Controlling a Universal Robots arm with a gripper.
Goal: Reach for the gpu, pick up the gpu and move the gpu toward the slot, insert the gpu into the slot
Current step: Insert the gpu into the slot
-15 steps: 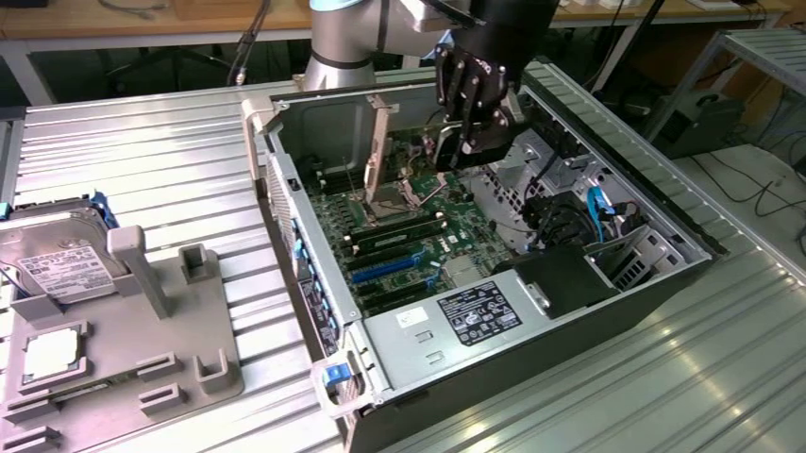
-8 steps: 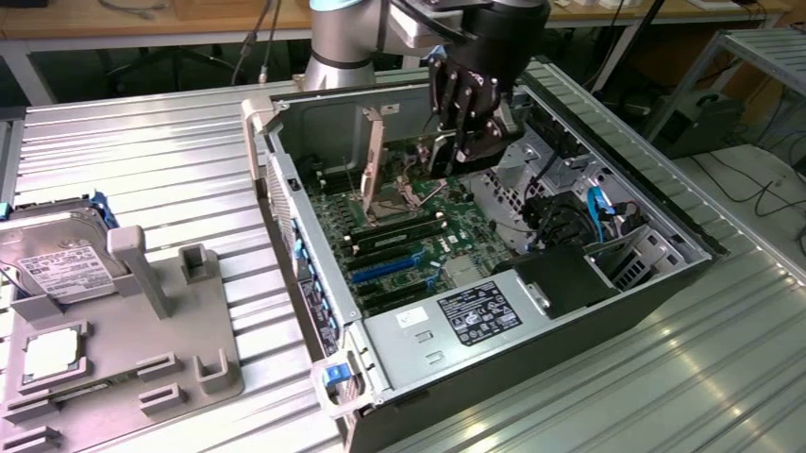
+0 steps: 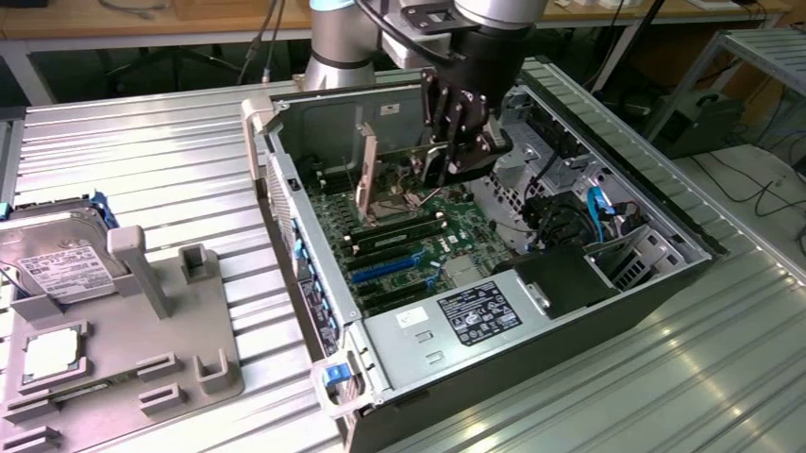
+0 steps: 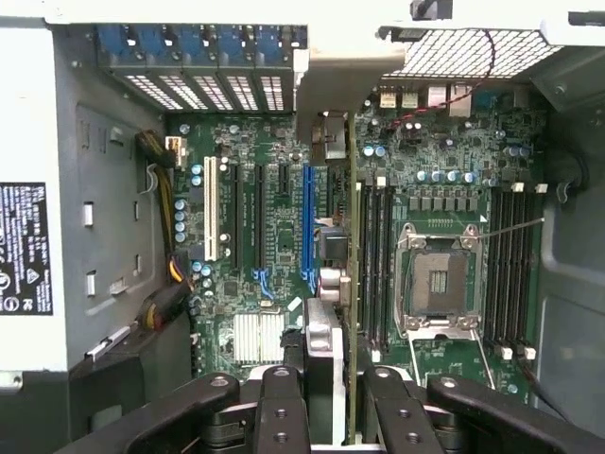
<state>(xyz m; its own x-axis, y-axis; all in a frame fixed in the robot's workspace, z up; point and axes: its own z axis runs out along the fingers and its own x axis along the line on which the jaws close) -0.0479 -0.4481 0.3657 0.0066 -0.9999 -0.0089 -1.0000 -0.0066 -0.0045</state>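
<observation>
In the exterior view my gripper (image 3: 456, 156) reaches down into the open computer case and is shut on the gpu (image 3: 384, 165). The card hangs on edge above the green board, its end bracket toward the case's rear wall. In the wrist view the gpu (image 4: 351, 236) shows edge-on, running up from between my black fingers (image 4: 284, 407). The slot (image 4: 307, 227), a long blue connector, lies parallel to the card and slightly to one side of it. The card sits between the slot and the black memory connectors (image 4: 373, 265). The slot (image 3: 381, 270) shows below the card.
A square processor socket (image 4: 437, 279) and more memory connectors (image 4: 510, 265) lie beyond the card. Black connectors flank the slot. The power supply (image 3: 473, 311) lies along the case's near side in the exterior view. A hard drive (image 3: 57, 260) and processor chip (image 3: 53, 351) rest on a grey fixture at the exterior view's left.
</observation>
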